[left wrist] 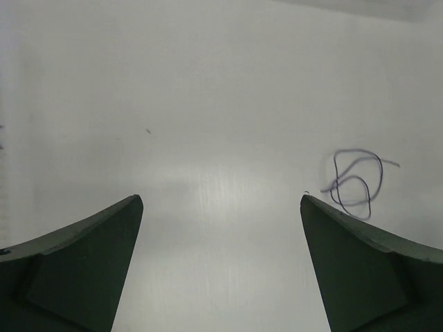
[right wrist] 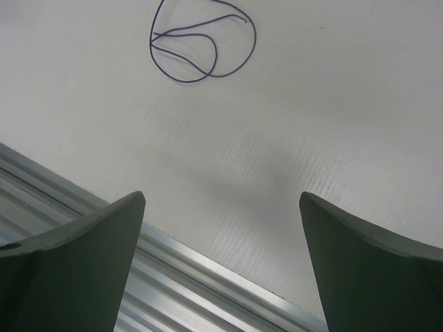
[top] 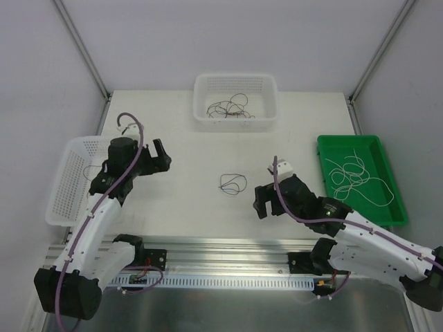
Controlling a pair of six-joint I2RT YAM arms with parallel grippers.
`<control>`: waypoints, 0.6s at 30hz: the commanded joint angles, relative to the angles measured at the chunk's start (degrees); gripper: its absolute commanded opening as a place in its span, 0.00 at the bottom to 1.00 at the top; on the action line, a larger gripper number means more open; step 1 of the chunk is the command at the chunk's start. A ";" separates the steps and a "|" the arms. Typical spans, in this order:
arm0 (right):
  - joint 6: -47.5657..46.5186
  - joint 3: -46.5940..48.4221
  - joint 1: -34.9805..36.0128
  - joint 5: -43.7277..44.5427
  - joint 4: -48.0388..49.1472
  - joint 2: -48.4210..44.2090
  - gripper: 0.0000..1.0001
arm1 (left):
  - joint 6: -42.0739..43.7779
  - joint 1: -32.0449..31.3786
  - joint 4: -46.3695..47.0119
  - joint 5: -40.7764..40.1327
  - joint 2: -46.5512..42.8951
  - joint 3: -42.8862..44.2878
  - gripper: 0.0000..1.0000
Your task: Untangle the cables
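Loosely curled, purplish cable [top: 233,182] lies between left fingers [left wrist: 83,263] and right fingers [right wrist: 76,256], both spread.

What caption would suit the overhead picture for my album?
Both open, the left gripper and right gripper flank a looped dark cable lying on the white table.

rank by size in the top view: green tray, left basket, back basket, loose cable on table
1. green tray and left basket: too alike to rank
2. back basket
3. loose cable

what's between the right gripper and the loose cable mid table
Only bare table between the right gripper and the loose cable; the right wrist view shows it.
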 commanded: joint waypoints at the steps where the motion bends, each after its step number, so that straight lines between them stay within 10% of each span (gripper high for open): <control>1: 3.04 -1.08 0.11 4.82 -1.97 -3.63 0.99 | -3.65 -9.64 0.94 4.00 2.76 -0.07 0.99; 6: 3.92 -2.84 0.11 7.72 -4.35 -9.33 0.97 | -5.67 -24.93 1.47 -2.33 13.73 3.89 0.99; 18: 4.63 -4.33 0.02 11.06 -10.06 -18.31 0.97 | -21.58 -38.05 2.70 -17.80 39.24 16.72 0.92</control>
